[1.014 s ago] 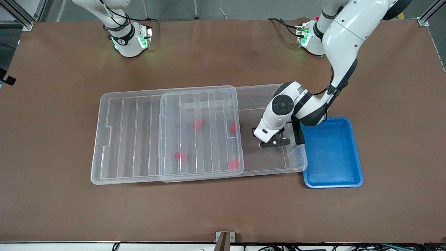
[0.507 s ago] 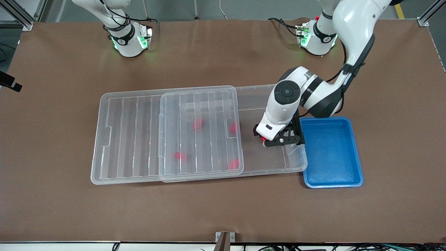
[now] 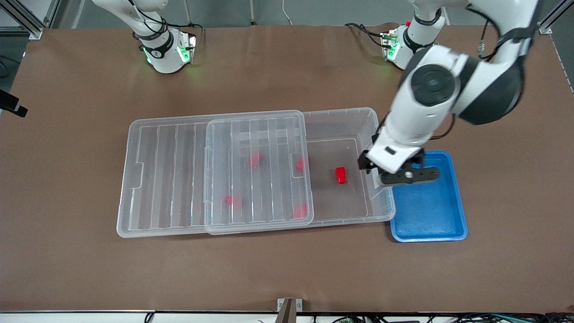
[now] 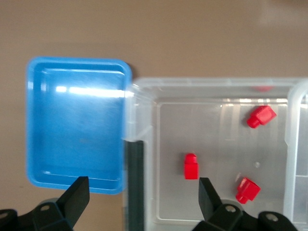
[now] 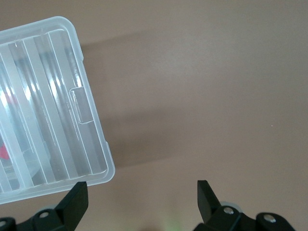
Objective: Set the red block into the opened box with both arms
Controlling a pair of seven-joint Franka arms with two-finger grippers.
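Front view shows the box (image 3: pixel 345 121) mid-table with its ribbed lid (image 3: pixel 215 172) slid partly off toward the right arm's end, and a blue tray (image 3: pixel 441 220) touching the box at the left arm's end. The left gripper (image 3: pixel 406 176) hangs over the seam between box and tray, fingers spread and empty. The red block (image 3: pixel 341 175) lies loose on the uncovered box floor, four more red blocks under or beside the lid. The right gripper (image 5: pixel 139 202), fingers spread and empty, waits above bare table beyond the lid's outer end. To finish cleanly, I judge the left arm should lift straight clear of the box wall.
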